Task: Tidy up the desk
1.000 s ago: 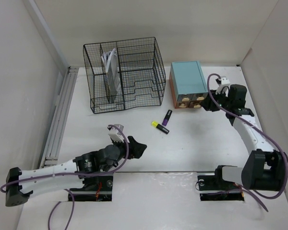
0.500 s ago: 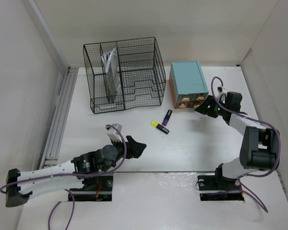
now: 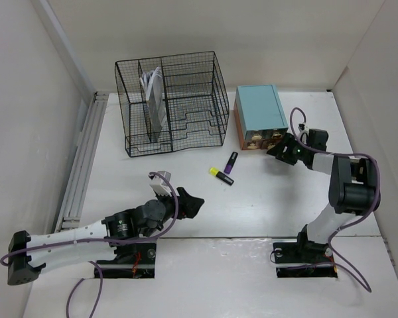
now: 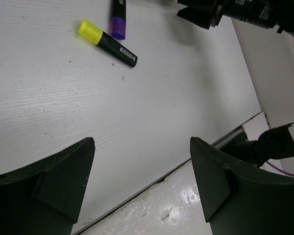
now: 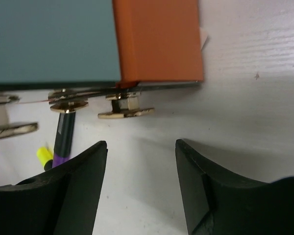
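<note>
Top external: mesh organizer (image 3: pixel 179 109) holds white papers (image 3: pixel 152 89); teal drawer box (image 3: pixel 260 109) beside; L jaws wide, R jaws apart, empty.

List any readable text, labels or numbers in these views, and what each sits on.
Nothing can be read.
White label strip on the black highlighter with yellow cap: printed marks, too small to read.
Green marking on the black wrist housing of the right arm: blurred, unreadable.
Teal drawer box and black wire-mesh organizer: no markings visible.
</note>
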Robot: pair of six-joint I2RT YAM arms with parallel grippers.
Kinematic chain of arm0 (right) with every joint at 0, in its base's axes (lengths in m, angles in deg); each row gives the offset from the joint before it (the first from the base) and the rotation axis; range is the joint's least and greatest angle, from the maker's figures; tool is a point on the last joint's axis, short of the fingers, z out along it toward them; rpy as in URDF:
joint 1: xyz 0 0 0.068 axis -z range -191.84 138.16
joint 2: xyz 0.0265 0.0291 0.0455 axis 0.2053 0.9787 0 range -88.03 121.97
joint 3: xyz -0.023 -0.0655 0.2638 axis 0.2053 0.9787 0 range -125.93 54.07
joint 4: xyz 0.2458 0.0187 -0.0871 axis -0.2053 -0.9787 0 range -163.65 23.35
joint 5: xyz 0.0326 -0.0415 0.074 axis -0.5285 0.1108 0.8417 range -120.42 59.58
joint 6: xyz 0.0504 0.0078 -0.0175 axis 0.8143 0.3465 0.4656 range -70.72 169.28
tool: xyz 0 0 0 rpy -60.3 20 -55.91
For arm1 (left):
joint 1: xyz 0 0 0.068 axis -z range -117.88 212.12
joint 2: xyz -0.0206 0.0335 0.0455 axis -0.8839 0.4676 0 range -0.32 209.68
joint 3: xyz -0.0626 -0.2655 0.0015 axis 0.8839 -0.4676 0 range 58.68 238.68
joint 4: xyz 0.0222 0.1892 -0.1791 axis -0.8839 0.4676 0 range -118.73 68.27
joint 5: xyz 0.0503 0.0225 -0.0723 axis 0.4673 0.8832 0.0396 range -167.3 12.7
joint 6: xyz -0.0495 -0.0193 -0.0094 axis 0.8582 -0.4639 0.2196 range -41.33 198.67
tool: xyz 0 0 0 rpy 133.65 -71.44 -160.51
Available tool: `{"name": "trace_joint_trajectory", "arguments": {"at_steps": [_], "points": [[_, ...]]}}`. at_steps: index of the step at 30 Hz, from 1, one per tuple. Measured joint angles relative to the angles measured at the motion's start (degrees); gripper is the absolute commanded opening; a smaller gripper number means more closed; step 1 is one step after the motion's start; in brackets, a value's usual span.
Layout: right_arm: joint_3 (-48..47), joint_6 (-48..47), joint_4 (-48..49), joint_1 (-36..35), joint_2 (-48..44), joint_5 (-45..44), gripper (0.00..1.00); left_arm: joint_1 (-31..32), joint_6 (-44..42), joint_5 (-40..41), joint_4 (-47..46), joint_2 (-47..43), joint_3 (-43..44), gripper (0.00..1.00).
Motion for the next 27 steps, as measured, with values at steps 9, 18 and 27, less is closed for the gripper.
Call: {"name": "trace_joint_trajectory", "arguments": {"at_steps": [9,18,27], "points": [[-1.25,5.81,8.9,0.0,3.89,-0.13,0.62,0.0,0.0,0.0,-0.66,-0.42,-0.52,0.75],[-1.49,8.66,11.98,0.09,5.86,0.55,0.56,0.0,0.0,0.0,-0.96,-0.46,-0.59,0.75],[-0.76,11.37,15.08,-0.83,5.84,-0.26,0.33,0.0,0.04,-0.04,-0.94,0.11,-0.57,0.75]]}}
